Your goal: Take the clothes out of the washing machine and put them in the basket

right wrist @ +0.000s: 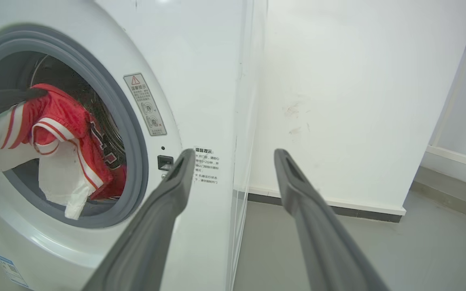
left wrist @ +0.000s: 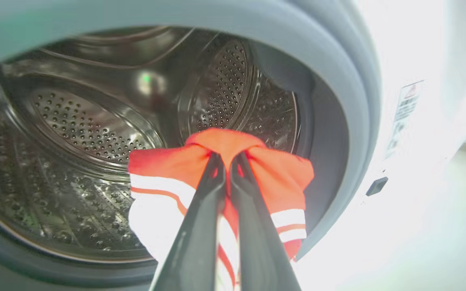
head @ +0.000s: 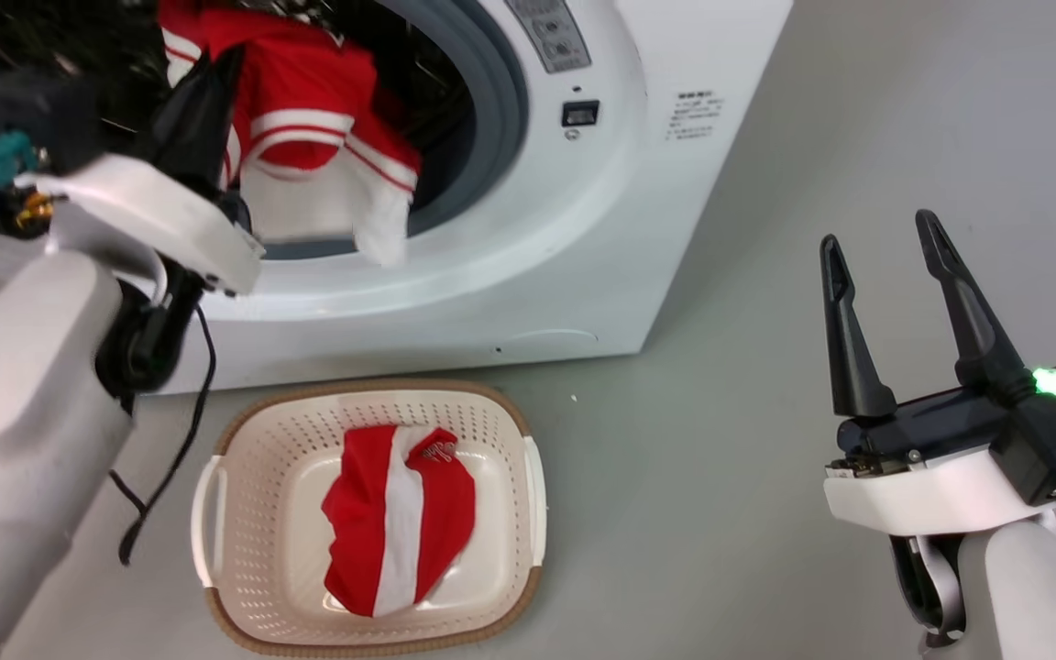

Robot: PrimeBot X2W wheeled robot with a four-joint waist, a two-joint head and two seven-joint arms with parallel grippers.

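Observation:
The white washing machine (head: 583, 238) stands open, its steel drum (left wrist: 83, 129) in sight. My left gripper (left wrist: 227, 155) is at the drum mouth, shut on a red garment with white stripes (left wrist: 168, 169). That garment (head: 308, 119) hangs over the grey rubber ring (head: 500, 101). Seen from the right wrist, the garment (right wrist: 55, 117) droops from the left gripper's fingers (right wrist: 2, 99). On the floor below, the cream basket (head: 510, 431) holds a red garment with a broad white band (head: 400, 518). My right gripper (head: 878, 231) hovers open at the right, nothing between its fingers (right wrist: 176, 182).
A black cable (head: 170, 458) dangles from my left arm beside the basket. Grey floor (head: 720, 458) stretches right of the machine. A white wall (right wrist: 358, 101) with a dark skirting stands behind the machine's right side.

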